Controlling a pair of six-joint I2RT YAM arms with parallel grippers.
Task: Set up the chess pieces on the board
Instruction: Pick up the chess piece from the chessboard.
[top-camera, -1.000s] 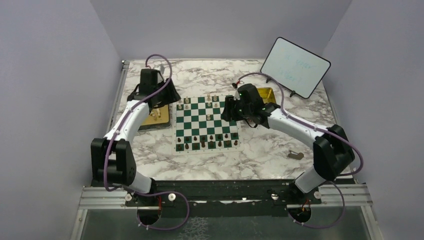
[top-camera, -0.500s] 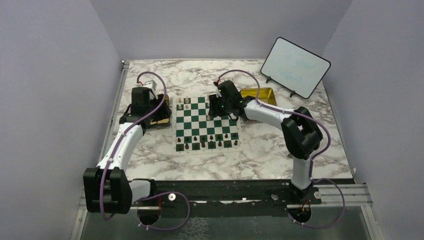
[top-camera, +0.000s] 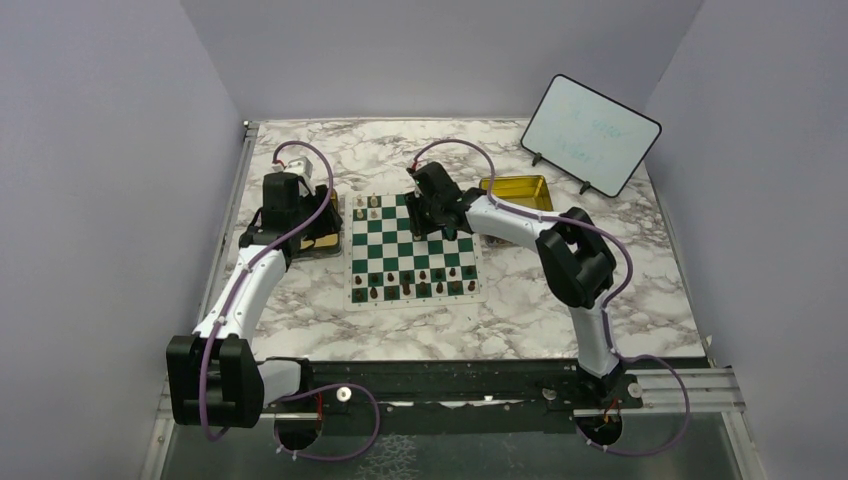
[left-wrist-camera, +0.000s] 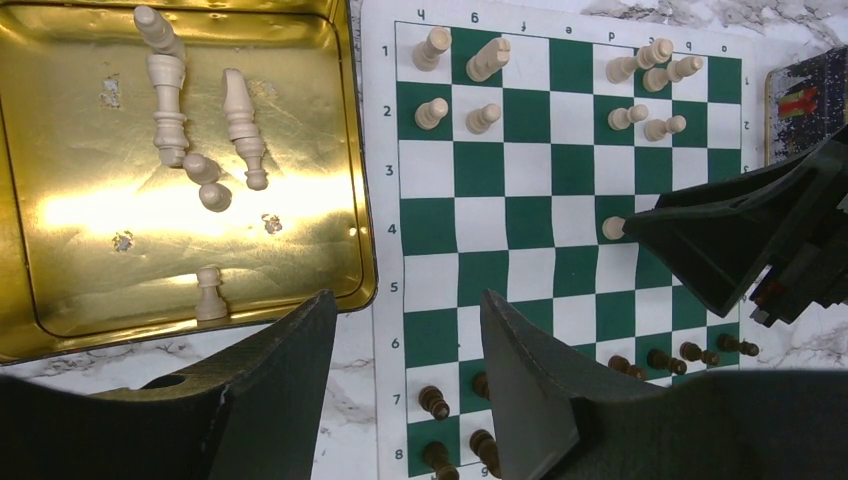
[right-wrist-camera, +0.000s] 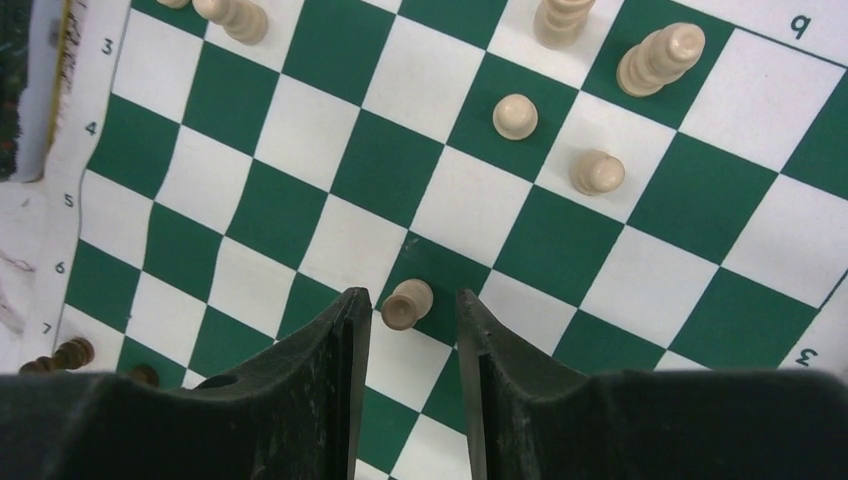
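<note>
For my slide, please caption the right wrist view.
Open right end effector brackets a cream pawn standing on the board.

We see the board (top-camera: 413, 245) in the middle of the table (top-camera: 520, 310), a tray (left-wrist-camera: 90, 210) just left of it with pieces (left-wrist-camera: 167, 105) lying in it, a second tray (top-camera: 515, 188) off its far right corner, and one pawn (right-wrist-camera: 405, 302) standing mid-board between the fingers of the right gripper (right-wrist-camera: 412, 320).

marble table (top-camera: 520, 320); left gold tray (left-wrist-camera: 60, 260); right gold tray (top-camera: 516, 188); whiteboard (top-camera: 590, 132) propped far right.
</note>
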